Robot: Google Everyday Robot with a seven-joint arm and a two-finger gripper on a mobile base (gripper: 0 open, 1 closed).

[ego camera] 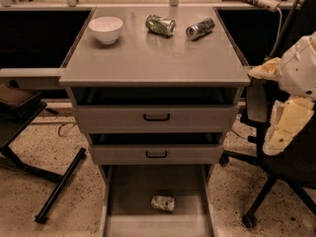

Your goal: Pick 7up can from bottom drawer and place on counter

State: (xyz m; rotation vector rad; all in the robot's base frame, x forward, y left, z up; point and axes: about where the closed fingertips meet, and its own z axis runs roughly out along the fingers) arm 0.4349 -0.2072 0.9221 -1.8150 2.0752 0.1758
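Note:
The 7up can (163, 203), pale green and white, lies on its side on the floor of the open bottom drawer (128, 196), at the bottom of the camera view. The grey counter (148, 58) tops the cabinet above it. My gripper (270, 102) hangs at the right edge of the view, beside the cabinet at the height of the top drawer, well above and to the right of the can. Its two cream fingers (285, 127) stand apart with nothing between them.
On the counter stand a white bowl (106, 29), a darker green can (160, 25) and a silver can (200, 28), both on their sides. Two drawer fronts (157, 117) with black handles overhang the bottom drawer. A black office chair (276, 181) stands at right, a black stand (49, 181) at left.

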